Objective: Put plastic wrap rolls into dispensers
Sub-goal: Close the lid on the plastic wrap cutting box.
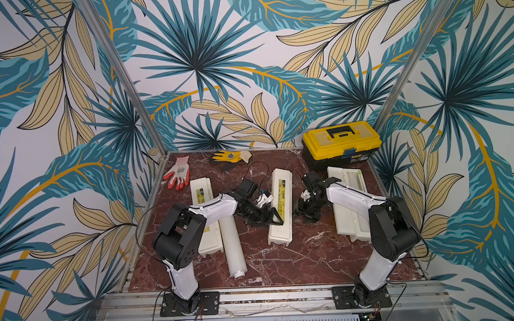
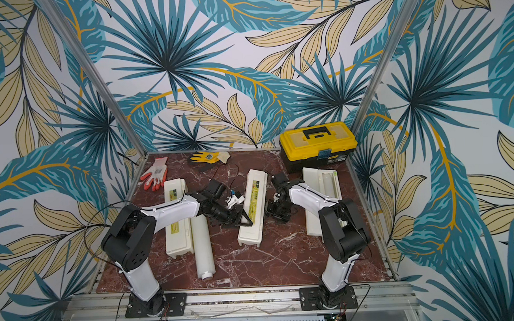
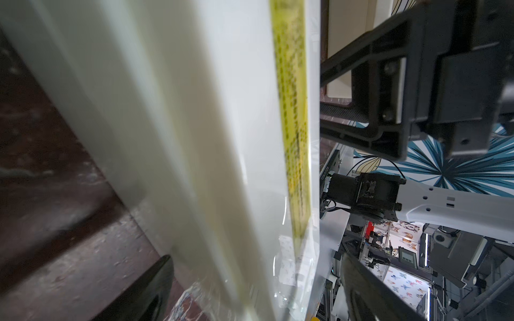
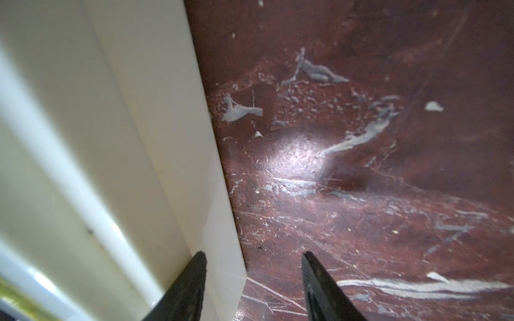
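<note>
In both top views the left arm point(image 1: 214, 204) rises from its base at the lower left of the frame. It folds at a black elbow and sends its white forearm toward the centre, with the wrist bent down. The left gripper point(image 1: 265, 221) hangs over the middle dispenser point(image 1: 279, 195), a long cream-white rectangular plastic box whose lid is closed, yellow label strip up. In the left wrist view its black fingers point(image 3: 155, 289) stand wide, one on either side of that box, and the far one looks clear of the box's edge.

The right arm point(image 1: 351, 199) mirrors it from the lower right, with the forearm reaching up-left and the wrist folded sharply down. The right gripper point(image 1: 306, 216) sits low, just right of the same box. Its fingertips point(image 4: 192, 280) are partly apart, one over the box's side wall and the other over the dark red marbled surface point(image 4: 361, 166), with nothing clamped between them.

A long translucent-white plastic wrap roll point(image 1: 234, 247) lies on the surface just beside the closed left dispenser point(image 1: 202, 192), its core stub toward the frame's bottom. A second roll point(image 1: 353, 178) rests inside the open right dispenser point(image 1: 344, 222).
</note>
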{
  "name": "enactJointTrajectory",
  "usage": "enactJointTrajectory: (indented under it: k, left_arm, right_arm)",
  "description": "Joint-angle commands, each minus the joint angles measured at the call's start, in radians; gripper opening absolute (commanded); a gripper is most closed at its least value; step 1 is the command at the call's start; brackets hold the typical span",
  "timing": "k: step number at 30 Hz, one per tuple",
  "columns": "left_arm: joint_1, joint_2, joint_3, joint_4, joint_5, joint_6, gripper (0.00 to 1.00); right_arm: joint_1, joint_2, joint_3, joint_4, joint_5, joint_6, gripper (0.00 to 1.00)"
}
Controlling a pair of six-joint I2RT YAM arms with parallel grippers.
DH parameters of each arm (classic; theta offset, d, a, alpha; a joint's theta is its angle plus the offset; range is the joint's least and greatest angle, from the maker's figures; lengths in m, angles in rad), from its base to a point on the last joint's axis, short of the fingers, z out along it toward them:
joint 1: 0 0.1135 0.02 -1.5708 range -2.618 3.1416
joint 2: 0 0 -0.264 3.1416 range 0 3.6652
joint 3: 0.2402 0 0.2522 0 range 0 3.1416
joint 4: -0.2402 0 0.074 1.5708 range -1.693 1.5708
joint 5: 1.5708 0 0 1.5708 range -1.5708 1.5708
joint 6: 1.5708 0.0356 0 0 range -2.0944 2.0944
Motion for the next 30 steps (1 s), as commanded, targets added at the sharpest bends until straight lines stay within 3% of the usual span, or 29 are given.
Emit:
enactJointTrajectory:
  k: [1,17,20,24,30]
  left_arm:
    - [-0.014,-0.004,-0.025,-0.036,-0.024,0.029,0.9]
    - [-0.046,0.121,-0.083,-0.075,-0.181,-0.028,0.43]
    - [-0.047,0.16,-0.093,-0.076,-0.194,-0.048,0.42]
    - [-0.047,0.167,-0.101,-0.077,-0.234,-0.069,0.44]
    - [-0.047,0.173,-0.093,-0.096,-0.258,-0.069,0.46]
  right_arm:
    - [0.008,0.008,-0.005,0.019,-0.031,0.007,0.57]
    - [0.032,0.037,0.005,0.067,-0.058,0.038,0.57]
    - [0.037,0.042,0.015,0.075,-0.068,0.035,0.56]
    - [0.021,0.013,0.066,-0.03,0.063,-0.042,0.58]
    - [-0.054,-0.028,0.154,-0.099,0.184,-0.145,0.75]
